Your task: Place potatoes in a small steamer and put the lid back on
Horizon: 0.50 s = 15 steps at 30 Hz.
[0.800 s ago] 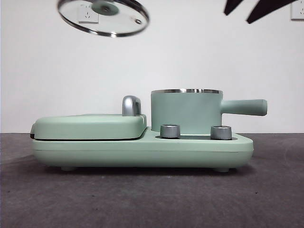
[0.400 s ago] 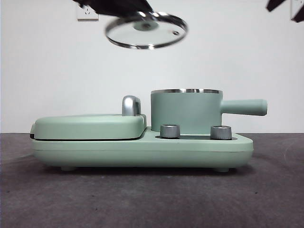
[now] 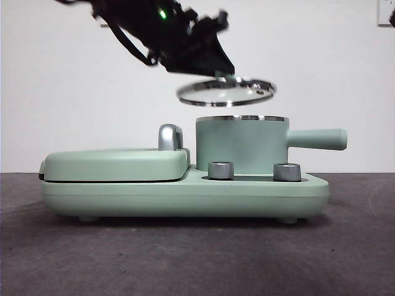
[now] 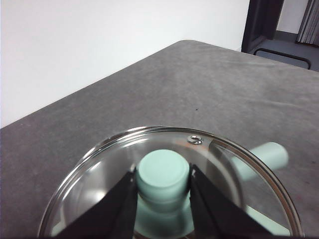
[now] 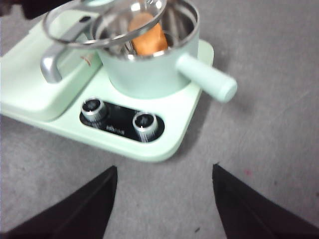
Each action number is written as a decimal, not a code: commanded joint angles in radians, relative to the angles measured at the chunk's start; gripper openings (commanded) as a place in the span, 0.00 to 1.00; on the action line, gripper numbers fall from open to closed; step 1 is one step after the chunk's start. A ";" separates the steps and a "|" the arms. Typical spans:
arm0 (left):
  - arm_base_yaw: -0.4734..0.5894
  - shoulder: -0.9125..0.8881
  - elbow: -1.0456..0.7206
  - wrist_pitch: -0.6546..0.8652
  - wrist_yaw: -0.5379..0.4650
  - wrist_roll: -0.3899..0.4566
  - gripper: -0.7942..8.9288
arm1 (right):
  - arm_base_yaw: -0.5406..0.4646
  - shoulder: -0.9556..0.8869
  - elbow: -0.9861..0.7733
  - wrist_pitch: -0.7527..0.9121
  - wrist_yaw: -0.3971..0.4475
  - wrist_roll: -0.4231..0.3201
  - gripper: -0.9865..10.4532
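The lid [image 3: 226, 91], clear glass with a steel rim, hangs a little above the small steamer [image 3: 242, 144], offset toward the griddle side. My left gripper [image 3: 221, 73] is shut on its mint-green knob [image 4: 163, 174]; the steamer's handle [image 4: 259, 158] shows through the glass [image 4: 239, 169]. In the right wrist view the potato [image 5: 147, 36] lies inside the steamer [image 5: 149, 74], partly behind the lid's rim [image 5: 99, 40]. My right gripper [image 5: 164, 199] is open with nothing in it, raised over the table in front of the appliance.
The steamer sits on a mint-green appliance base [image 3: 185, 194] with two steel dials [image 3: 221, 170] [image 3: 287, 171]. A flat griddle cover [image 3: 117, 163] with a chrome handle [image 3: 170, 137] lies beside it. Grey table [image 3: 197, 259] surrounds it.
The lid, held by my left gripper, has travelled from high above the griddle side down and across to just over the steamer. The right arm has withdrawn from the front view.
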 commanded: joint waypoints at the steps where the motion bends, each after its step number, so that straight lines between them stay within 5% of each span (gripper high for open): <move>1: -0.008 0.047 0.069 0.055 -0.002 0.002 0.09 | 0.005 -0.018 -0.016 -0.004 0.002 0.037 0.35; 15: -0.011 0.196 0.188 0.093 -0.001 0.031 0.09 | 0.005 -0.035 -0.020 -0.064 0.022 0.036 0.35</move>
